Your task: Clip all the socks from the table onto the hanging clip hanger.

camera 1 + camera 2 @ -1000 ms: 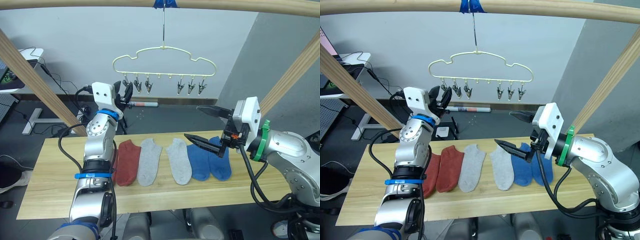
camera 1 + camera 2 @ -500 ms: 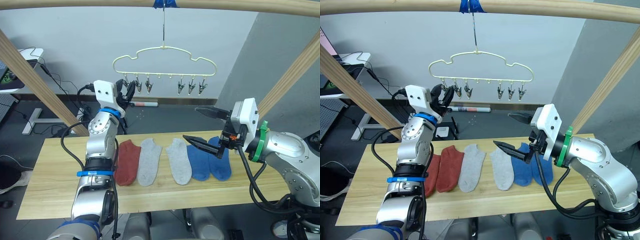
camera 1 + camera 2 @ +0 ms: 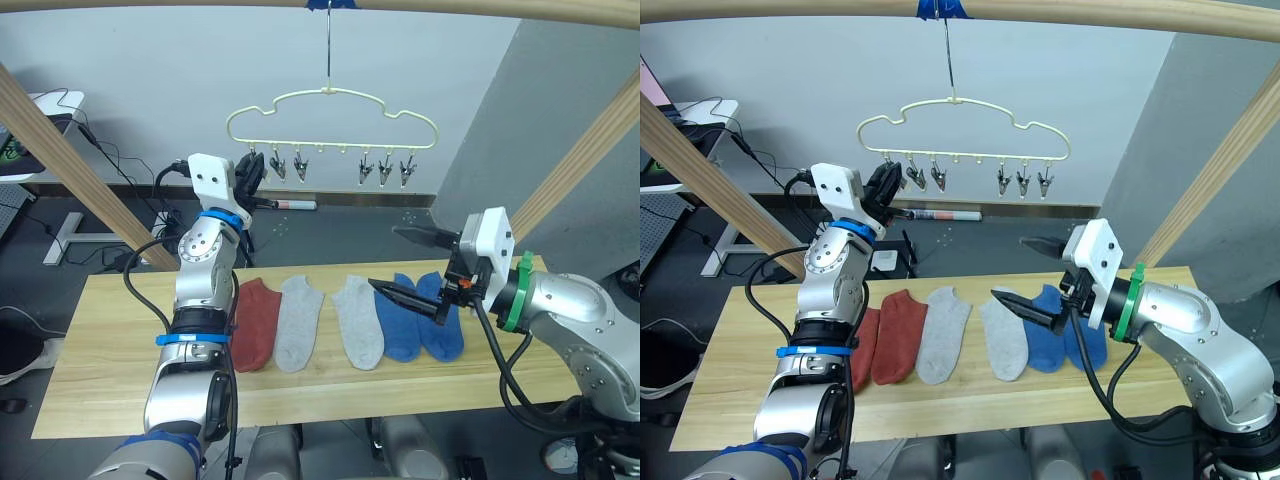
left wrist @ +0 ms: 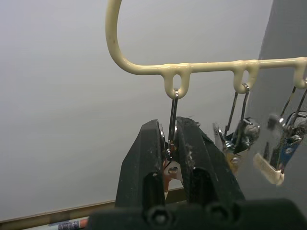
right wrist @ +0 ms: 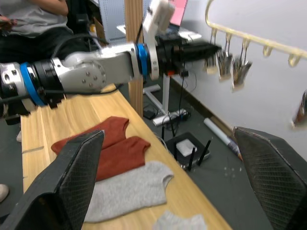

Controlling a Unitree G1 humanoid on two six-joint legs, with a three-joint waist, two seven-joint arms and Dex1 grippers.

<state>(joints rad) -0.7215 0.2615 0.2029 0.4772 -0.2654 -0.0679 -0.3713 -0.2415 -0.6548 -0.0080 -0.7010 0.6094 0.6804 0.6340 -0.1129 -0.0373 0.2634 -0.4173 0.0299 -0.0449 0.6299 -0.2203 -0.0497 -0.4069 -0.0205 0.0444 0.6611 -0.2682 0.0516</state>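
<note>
Several socks lie in a row on the table: a rust red sock, a second red one partly behind my left arm, two grey socks and two blue socks. The pale yellow clip hanger hangs by its hook from the top pole. My left gripper is raised to the hanger's leftmost clip and is shut on it. My right gripper hovers wide open high above the table, holding nothing.
Thick wooden poles frame the scene: one across the top and slanted ones at left and right. Other silver clips hang along the hanger. A person sits behind the table's left end.
My left gripper has shut on the hanger's leftmost clip. The right gripper has sunk slightly over the blue socks. The socks have not moved.
</note>
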